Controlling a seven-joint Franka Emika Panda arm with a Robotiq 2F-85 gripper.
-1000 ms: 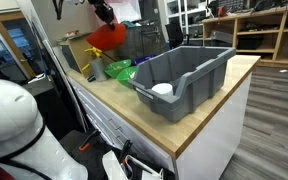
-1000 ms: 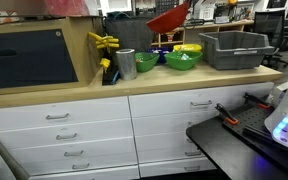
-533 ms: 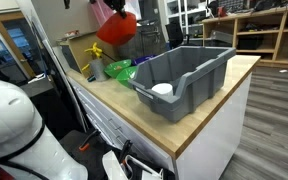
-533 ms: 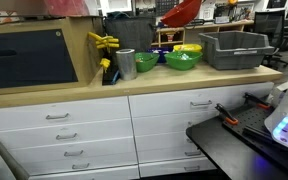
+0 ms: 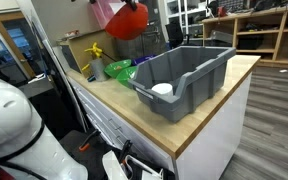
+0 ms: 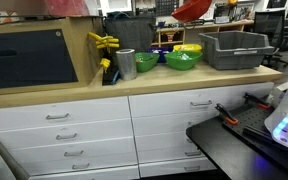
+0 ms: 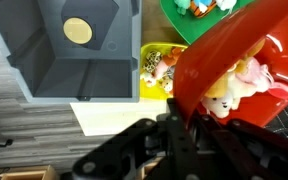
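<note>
Claw (image 7: 181, 120) clamped on the rim of a red plastic bowl (image 7: 234, 50) carrying soft toys (image 7: 239, 85); grey plastic bin (image 7: 79, 72) at ten o'clock.

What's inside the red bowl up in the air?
Small toys, pale pink and yellow, lie in the red bowl. Its wall hides anything deeper.

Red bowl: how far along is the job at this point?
Done: the gripper is shut on the red bowl, clear of the counter. In hand: held high, toys inside. Left: nothing tipped or set down; the grey bin shows only a disc.
</note>
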